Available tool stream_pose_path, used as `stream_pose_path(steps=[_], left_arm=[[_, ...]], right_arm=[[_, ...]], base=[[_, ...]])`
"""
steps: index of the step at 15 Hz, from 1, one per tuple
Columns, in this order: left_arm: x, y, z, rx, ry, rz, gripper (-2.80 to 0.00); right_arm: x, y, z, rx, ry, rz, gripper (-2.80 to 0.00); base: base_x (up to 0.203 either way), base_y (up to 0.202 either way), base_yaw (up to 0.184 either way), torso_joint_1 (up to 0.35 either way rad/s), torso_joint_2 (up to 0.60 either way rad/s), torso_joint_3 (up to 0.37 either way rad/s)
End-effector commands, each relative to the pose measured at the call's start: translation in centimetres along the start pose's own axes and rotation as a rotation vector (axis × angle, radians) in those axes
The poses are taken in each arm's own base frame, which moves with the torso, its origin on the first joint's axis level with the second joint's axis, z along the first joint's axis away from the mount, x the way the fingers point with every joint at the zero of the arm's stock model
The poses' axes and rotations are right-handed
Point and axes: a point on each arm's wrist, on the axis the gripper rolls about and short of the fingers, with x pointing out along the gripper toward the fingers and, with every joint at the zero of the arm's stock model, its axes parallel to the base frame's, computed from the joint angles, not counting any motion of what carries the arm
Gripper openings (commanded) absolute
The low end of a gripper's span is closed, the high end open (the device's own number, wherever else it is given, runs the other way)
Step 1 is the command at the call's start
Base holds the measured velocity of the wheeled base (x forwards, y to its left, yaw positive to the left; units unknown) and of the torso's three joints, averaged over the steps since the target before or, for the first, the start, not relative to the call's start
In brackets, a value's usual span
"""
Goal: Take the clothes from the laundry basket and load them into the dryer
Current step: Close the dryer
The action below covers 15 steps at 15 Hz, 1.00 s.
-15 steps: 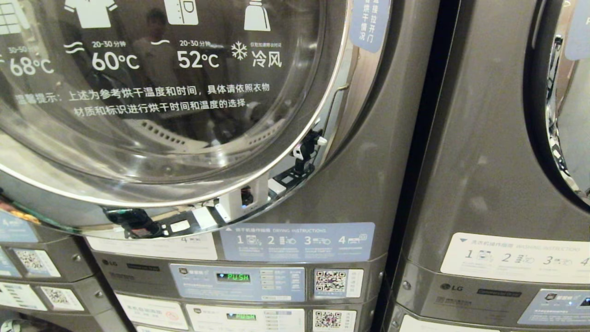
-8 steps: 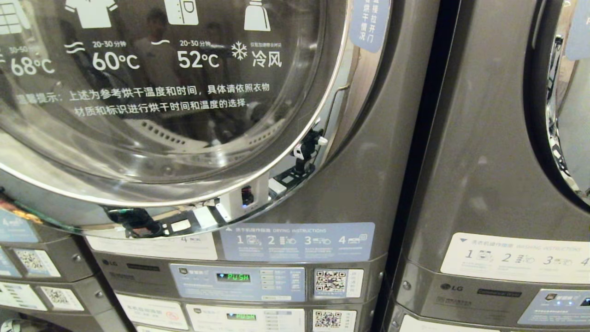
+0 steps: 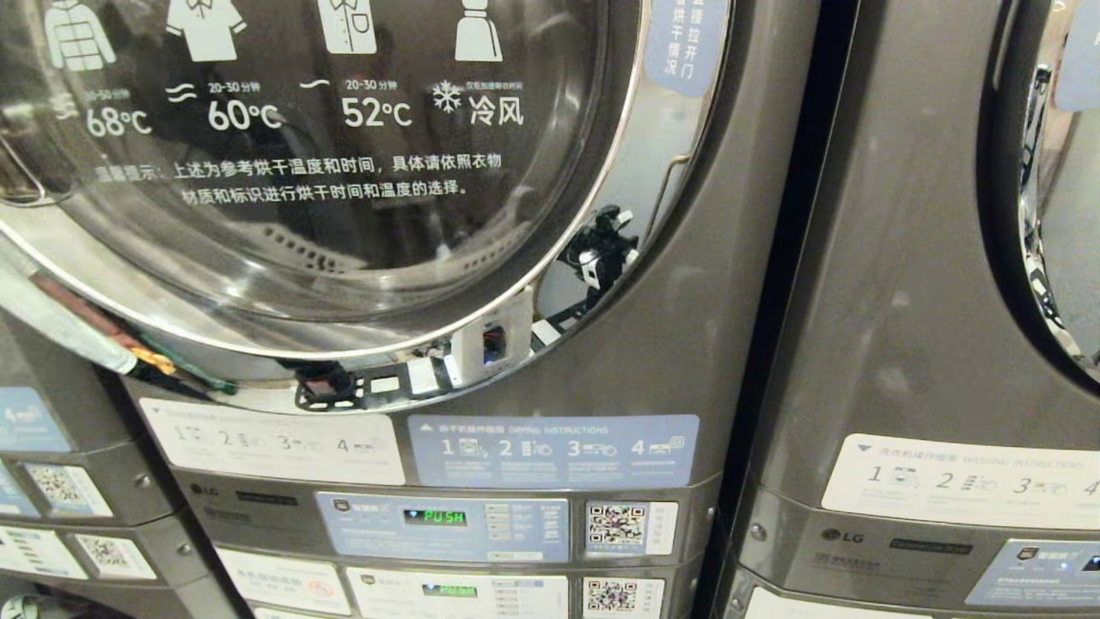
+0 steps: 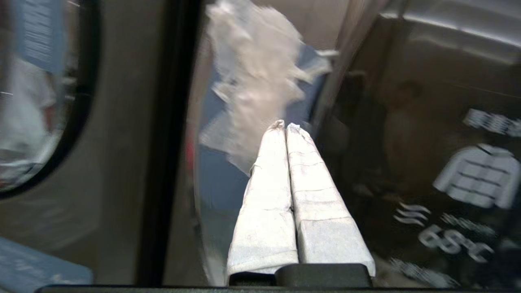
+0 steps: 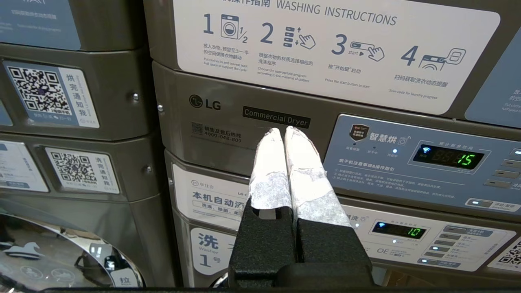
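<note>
Item: my left claw (image 4: 287, 127), wrapped fingers pressed flat together with nothing held, at the dryer door (image 3: 326, 198).

Detail: blurred pale cloth-like shape (image 4: 254, 73) at twelve o'clock of the tips; the door's printed glass at three o'clock; whether I touch the door, I cannot tell. My right claw (image 5: 283, 132), likewise closed and empty, hangs parked before the "Commercial Dryer" label (image 5: 276, 117). Laundry basket: not in view; its place unknown. Handling note, my judgement: swing the door fully wide and clear of my arm, moving slowly, before fetching clothes.
</note>
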Motion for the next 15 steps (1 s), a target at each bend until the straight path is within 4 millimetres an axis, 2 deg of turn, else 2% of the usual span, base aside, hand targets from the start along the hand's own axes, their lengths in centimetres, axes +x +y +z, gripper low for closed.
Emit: stream_pose_path(steps=[1,4,10,15], left_arm=[[1.1,-0.2,-0.9,-0.007,0.036,-0.039,-2.8],[1.9,0.0,-1.5,-0.04,0.059,-0.079,-2.8],[4.4,2.1,-1.6,-0.007,0.024,0.031,-2.8],[5.2,1.9,-2.0,-0.046,0.031,-0.069,-2.8]], right_arm=[[0.0,0.0,0.0,0.0,0.001,0.001,-2.8],[0.0,0.0,0.0,0.009,-0.001,0.0,-2.8],[0.0,0.0,0.0,0.009,-0.001,0.0,-2.8],[0.0,0.0,0.0,0.009,-0.001,0.0,-2.8]], base=[[0.0,0.0,0.0,0.0,0.0,0.0],[0.0,0.0,0.0,0.0,0.0,0.0],[0.0,0.0,0.0,0.0,0.0,0.0],[0.0,0.0,0.0,0.0,0.0,0.0]])
